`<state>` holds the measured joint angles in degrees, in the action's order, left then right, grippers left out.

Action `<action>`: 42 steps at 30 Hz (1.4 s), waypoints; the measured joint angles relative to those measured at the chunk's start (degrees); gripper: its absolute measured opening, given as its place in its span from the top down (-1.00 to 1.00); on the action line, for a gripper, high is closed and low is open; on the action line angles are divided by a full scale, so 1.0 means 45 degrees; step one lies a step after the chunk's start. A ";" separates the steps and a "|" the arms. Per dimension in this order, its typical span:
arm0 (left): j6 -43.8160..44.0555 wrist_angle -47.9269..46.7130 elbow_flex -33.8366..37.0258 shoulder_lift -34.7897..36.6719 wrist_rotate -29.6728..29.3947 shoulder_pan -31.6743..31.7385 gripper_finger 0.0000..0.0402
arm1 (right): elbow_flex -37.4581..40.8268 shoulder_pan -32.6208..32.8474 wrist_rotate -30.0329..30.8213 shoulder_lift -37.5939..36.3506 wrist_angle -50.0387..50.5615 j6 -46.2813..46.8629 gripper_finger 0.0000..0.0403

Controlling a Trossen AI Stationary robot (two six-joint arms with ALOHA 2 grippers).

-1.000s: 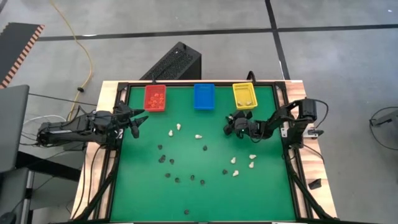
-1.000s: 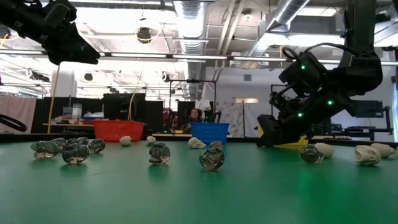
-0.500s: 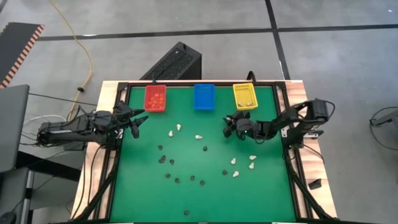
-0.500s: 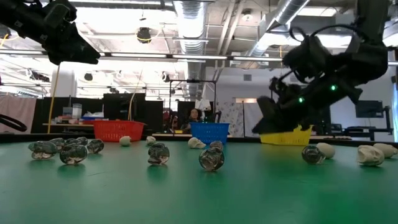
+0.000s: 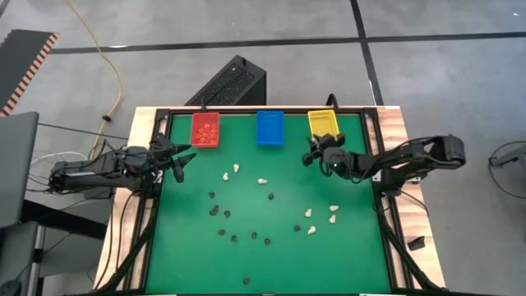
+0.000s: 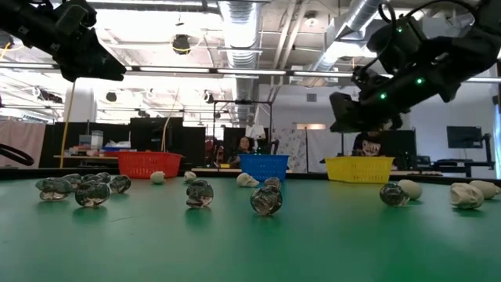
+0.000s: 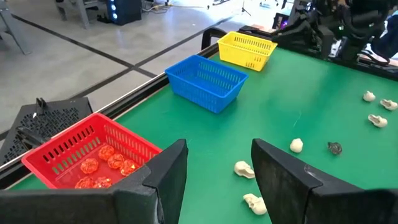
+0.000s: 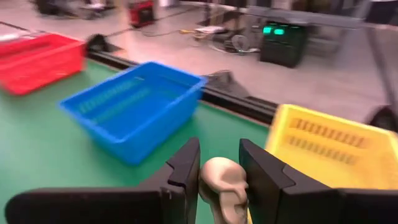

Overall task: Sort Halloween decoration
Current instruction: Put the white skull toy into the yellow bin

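Cream trinket (image 8: 222,181) pinched in right tool (image 8: 219,177), held above counter (image 5: 271,255) just short of yellow bin (image 8: 339,144), straight ahead. Left tool (image 7: 217,171) spread, parked near red bin (image 7: 87,155).

A table (image 5: 353,255) with a green top and a pale wooden rim fills the middle of the high view. Along its upper edge stand a red bin (image 5: 205,130), a blue bin (image 5: 269,127) and a yellow bin (image 5: 322,123). Cream trinkets (image 5: 332,208) lie centre and right of centre; black trinkets (image 5: 234,238) are scattered across the lower middle.
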<state>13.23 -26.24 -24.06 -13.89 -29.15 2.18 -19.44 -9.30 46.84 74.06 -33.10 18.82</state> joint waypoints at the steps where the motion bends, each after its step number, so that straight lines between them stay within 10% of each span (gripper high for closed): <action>1: 0.0000 0.0000 0.0002 0.0005 -0.0005 0.0003 0.16 | 0.0000 -0.0181 0.0112 -0.0198 0.0323 -0.0003 0.40; 12: 0.0000 0.0000 0.0002 0.0002 0.0000 -0.0002 0.16 | 0.0000 -0.2472 -0.0393 -0.0680 0.2143 0.1131 0.37; 18: 0.0005 0.0000 0.0002 0.0000 0.0000 -0.0002 0.16 | 0.0000 -0.3357 -0.1803 -0.0369 0.2365 0.1789 -0.28; 23: 0.0010 0.0000 0.0001 0.0002 -0.0005 0.0003 0.16 | 0.0000 -0.3361 -0.1849 -0.0831 0.1977 0.1363 -0.43; 42: 0.0006 0.0000 0.0002 0.0003 0.0000 0.0003 0.16 | -0.0015 0.2207 -0.6993 -0.3361 0.0947 -0.0103 -0.42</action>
<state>13.26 -26.24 -24.05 -13.88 -29.15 2.20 -19.51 0.63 15.37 58.94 -28.84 18.36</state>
